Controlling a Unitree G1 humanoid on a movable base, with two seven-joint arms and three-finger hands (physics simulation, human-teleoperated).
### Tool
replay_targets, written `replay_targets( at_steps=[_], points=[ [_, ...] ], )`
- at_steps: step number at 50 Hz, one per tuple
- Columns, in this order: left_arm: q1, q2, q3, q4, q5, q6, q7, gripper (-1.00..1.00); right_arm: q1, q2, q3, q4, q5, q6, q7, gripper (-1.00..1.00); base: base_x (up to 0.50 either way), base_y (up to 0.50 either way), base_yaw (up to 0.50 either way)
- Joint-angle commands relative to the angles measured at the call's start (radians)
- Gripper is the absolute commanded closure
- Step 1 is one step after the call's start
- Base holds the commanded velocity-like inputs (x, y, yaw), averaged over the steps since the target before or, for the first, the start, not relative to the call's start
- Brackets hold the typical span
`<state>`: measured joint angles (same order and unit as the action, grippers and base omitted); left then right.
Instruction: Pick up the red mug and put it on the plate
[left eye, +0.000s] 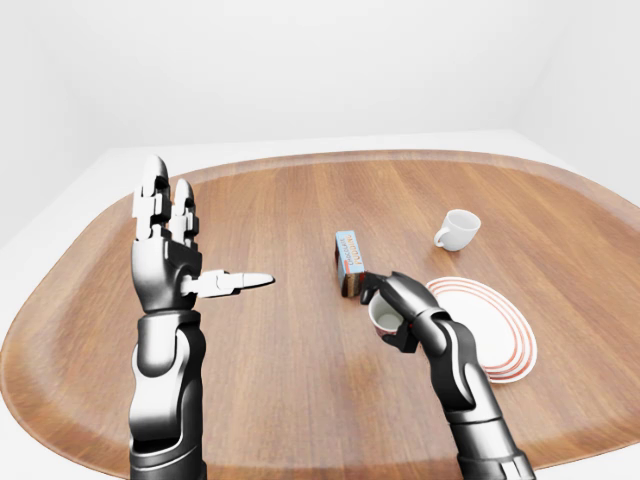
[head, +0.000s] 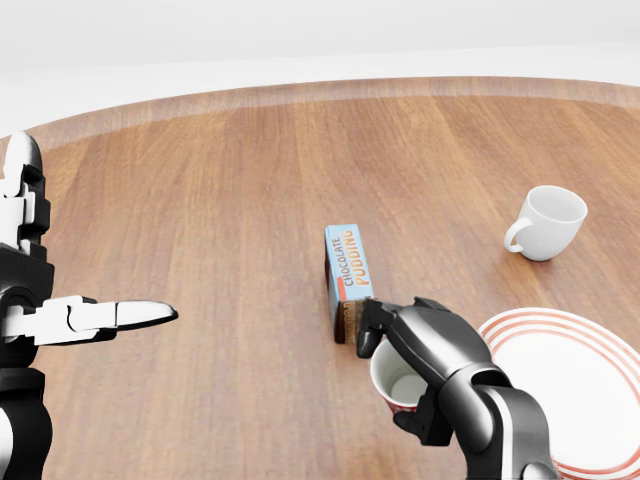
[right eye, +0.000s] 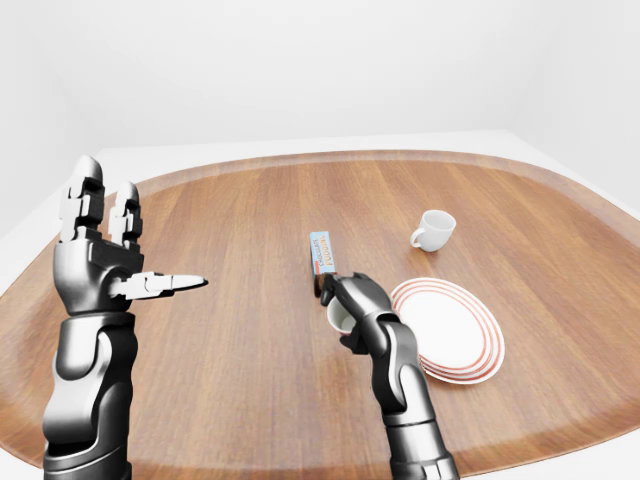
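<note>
The right hand has its fingers closed round the red mug, just left of the plate.

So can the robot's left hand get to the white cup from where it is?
Probably not easily. The left robot hand is raised and open far on the left, while the white cup sits on the table's right side. The pudding box and the right robot hand holding the red mug lie between.

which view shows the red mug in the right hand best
The head view: the red mug appears largest there, its white inside and red rim showing between the right hand fingers. Both eye views show only a small pale opening, mostly covered by the hand.
</note>
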<state>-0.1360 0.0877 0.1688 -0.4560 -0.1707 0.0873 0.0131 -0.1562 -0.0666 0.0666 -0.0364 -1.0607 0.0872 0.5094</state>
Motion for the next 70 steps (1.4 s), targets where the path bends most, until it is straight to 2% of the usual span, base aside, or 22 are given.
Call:
replay_targets(
  at_steps=[1,11,14,15,21,30,53,70],
  points=[
    [-0.004,0.003,0.004,0.008,-0.003,0.0,0.001,-1.0,-0.032,-0.064,-0.09,-0.079,0.108,0.0,-0.01,1.0,0.0,0.0,0.0],
    [-0.004,0.003,0.002,0.008,-0.002,0.0,0.002,-1.0,-0.051,-0.079,-0.132,-0.088,0.112,0.0,-0.028,1.0,0.0,0.0,0.0],
    [-0.004,0.003,0.002,0.008,-0.003,0.0,0.002,-1.0,-0.062,-0.087,-0.144,-0.085,0.138,0.0,-0.041,1.0,0.0,0.0,0.0],
    [-0.006,0.004,0.004,0.013,-0.003,0.0,0.002,-1.0,-0.072,-0.069,-0.161,-0.112,0.195,0.0,-0.026,1.0,0.0,0.0,0.0],
    [-0.005,0.004,0.003,0.008,-0.004,0.0,0.003,-1.0,-0.073,-0.111,-0.163,-0.095,0.206,0.0,-0.055,1.0,0.0,0.0,0.0],
    [-0.008,0.004,0.004,0.0,-0.006,0.0,0.007,-1.0,-0.08,-0.17,-0.217,-0.057,0.239,0.0,-0.073,1.0,0.0,0.0,0.0],
    [-0.011,0.004,0.004,-0.005,-0.011,0.0,0.01,-1.0,-0.054,-0.232,-0.303,-0.062,0.265,0.0,-0.092,1.0,0.0,0.0,0.0],
    [-0.006,0.0,-0.002,-0.021,-0.01,0.0,0.01,-1.0,-0.034,-0.265,-0.333,0.089,0.316,0.0,-0.193,1.0,0.0,0.0,0.0]
  ],
)
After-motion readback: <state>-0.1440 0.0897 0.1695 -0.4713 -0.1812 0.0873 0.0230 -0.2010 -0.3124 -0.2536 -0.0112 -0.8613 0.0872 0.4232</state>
